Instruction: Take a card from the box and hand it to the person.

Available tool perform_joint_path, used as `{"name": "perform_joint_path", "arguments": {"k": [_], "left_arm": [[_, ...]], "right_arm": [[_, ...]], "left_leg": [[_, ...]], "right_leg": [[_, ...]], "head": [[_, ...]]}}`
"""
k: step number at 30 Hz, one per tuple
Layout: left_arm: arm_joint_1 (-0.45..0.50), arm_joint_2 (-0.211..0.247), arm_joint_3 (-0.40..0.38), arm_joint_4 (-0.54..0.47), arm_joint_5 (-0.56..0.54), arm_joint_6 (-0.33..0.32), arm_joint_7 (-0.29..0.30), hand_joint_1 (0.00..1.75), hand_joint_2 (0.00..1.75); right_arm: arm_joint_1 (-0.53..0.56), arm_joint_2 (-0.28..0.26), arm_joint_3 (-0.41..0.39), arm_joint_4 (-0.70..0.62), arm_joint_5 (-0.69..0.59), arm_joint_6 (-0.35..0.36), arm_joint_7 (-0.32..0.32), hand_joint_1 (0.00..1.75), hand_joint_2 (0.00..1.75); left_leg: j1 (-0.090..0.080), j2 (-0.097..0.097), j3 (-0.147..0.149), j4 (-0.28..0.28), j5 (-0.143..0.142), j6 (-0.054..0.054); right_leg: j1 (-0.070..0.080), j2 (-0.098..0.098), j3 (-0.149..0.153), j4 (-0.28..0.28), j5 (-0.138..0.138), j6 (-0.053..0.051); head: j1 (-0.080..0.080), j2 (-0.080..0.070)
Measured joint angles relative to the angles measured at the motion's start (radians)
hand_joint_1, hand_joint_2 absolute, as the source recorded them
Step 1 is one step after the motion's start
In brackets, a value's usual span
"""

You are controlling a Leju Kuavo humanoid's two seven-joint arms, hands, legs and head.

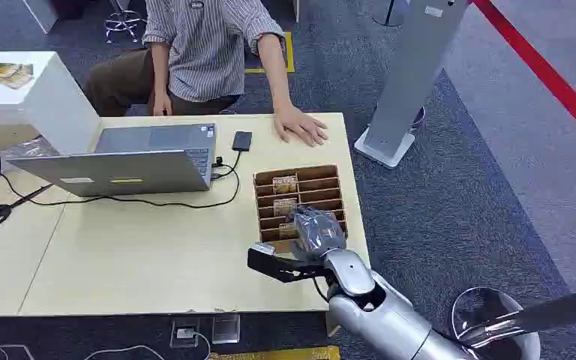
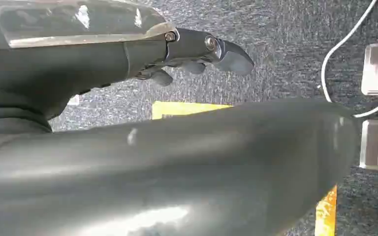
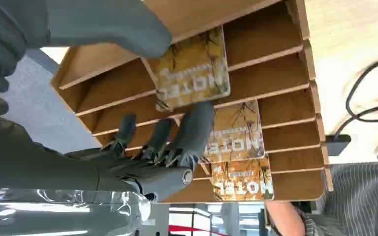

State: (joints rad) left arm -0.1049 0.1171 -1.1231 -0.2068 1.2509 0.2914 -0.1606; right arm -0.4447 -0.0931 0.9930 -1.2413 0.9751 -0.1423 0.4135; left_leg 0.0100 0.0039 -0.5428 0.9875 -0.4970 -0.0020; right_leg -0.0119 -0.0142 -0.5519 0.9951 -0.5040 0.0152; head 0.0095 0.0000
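Observation:
A wooden slotted box (image 1: 322,178) stands on the table's right side, and yellow hotel cards (image 1: 284,183) stand in its slots. My right hand (image 1: 316,229) is down over the box's near slots. Its thumb (image 3: 103,24) and fingers (image 3: 189,132) lie on opposite sides of one tilted card (image 3: 192,73) but do not pinch it. Two more cards (image 3: 236,132) stand in the slots beyond. The person (image 1: 202,37) sits across the table with a hand (image 1: 300,124) flat on it, just beyond the box. My left hand (image 2: 197,51) hangs over the carpet and holds nothing.
A laptop (image 1: 131,157) stands left of the box, its cable (image 1: 195,202) running toward it, with a small dark device (image 1: 242,140) beside it. Scissors (image 1: 0,212) lie at the left edge. A grey post (image 1: 412,75) stands right of the table.

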Motion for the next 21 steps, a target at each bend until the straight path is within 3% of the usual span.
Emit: {"name": "perform_joint_path", "arguments": {"k": [2,10,11,13,15,17,21], "left_arm": [[0.0,0.0,0.0,0.0,0.0,0.0,0.002,0.0,0.0],[0.0,0.0,0.0,0.0,0.0,-0.001,0.002,0.0,0.0],[0.0,0.0,0.0,0.0,0.0,-0.001,0.002,0.0,0.0],[0.001,0.0,0.0,0.0,0.0,-0.001,0.002,0.0,0.0],[0.001,0.0,0.0,0.0,0.0,-0.001,0.002,0.0,0.0],[0.001,0.0,0.0,0.0,0.0,-0.001,0.002,0.0,0.0],[0.001,0.0,0.0,0.0,0.0,-0.001,0.002,0.0,0.0]], "right_arm": [[0.001,0.0,0.0,0.0,0.0,-0.001,0.003,0.72,1.75],[0.001,-0.001,-0.008,-0.001,-0.002,-0.002,0.005,0.8,1.75],[0.001,-0.001,-0.009,-0.001,-0.003,-0.002,0.005,0.86,1.75],[0.001,-0.001,-0.01,-0.001,-0.003,-0.002,0.005,1.31,1.75],[0.001,0.0,-0.015,-0.001,-0.004,-0.002,0.005,1.34,1.75],[0.001,-0.001,-0.016,-0.001,-0.004,-0.001,0.006,1.54,1.75],[0.001,0.0,-0.016,-0.001,-0.006,-0.001,0.005,1.73,1.75]], "left_leg": [[0.0,0.0,0.0,0.0,0.0,0.0],[0.0,0.0,0.0,0.0,0.0,0.0],[0.0,0.0,0.0,0.0,0.0,0.0],[0.0,0.0,0.0,0.0,0.0,0.0],[0.0,0.0,0.0,0.0,0.0,0.0],[0.0,0.0,0.0,0.0,0.0,0.0],[0.0,0.0,0.0,0.0,0.0,0.0]], "right_leg": [[0.0,0.0,0.0,0.0,0.0,0.0],[0.0,0.0,0.0,0.0,0.0,0.0],[0.0,0.0,0.0,0.0,0.0,0.0],[0.0,0.0,0.0,0.0,0.0,0.0],[0.0,0.0,0.0,0.0,0.0,0.0],[0.0,0.0,0.0,0.0,0.0,0.0],[0.0,0.0,0.0,0.0,0.0,0.0]], "head": [[0.0,0.0],[0.0,0.0],[0.0,0.0],[0.0,0.0],[0.0,0.0],[0.0,0.0],[0.0,0.0]]}}
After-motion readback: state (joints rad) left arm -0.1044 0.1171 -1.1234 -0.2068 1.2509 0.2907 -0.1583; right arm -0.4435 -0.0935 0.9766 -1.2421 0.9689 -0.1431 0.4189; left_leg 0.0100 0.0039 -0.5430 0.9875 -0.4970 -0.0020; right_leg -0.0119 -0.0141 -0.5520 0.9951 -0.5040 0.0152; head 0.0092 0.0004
